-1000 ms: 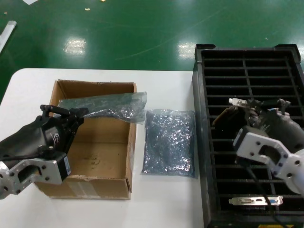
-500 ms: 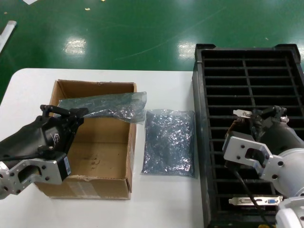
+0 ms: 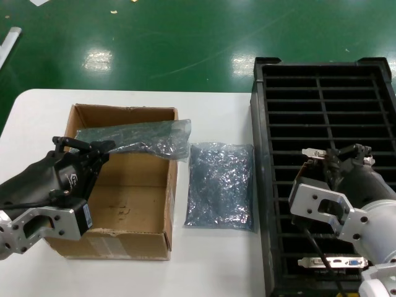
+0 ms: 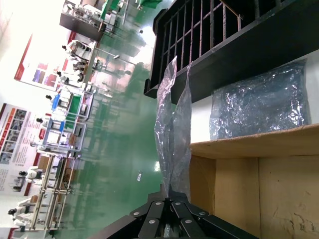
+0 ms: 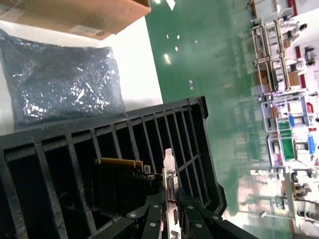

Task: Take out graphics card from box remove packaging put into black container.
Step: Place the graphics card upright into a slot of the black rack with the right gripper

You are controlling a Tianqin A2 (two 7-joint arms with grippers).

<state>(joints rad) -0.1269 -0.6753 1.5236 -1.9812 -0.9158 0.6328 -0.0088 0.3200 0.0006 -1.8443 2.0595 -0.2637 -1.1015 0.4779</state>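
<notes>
Graphics card (image 5: 119, 181) held by the right tool over the black container's slots.
Left tool (image 3: 99, 147) hovers over the cardboard box (image 3: 133, 216), pinching an empty antistatic bag (image 3: 139, 139) that stretches toward the desk (image 3: 210, 260) middle; another bag (image 3: 221, 184) lies flat between box and black container (image 3: 322, 99). Right tool (image 3: 346, 154) clamps the card's silver bracket (image 5: 169, 172), card on edge, long axis across the slots, rows beyond it open.
</notes>
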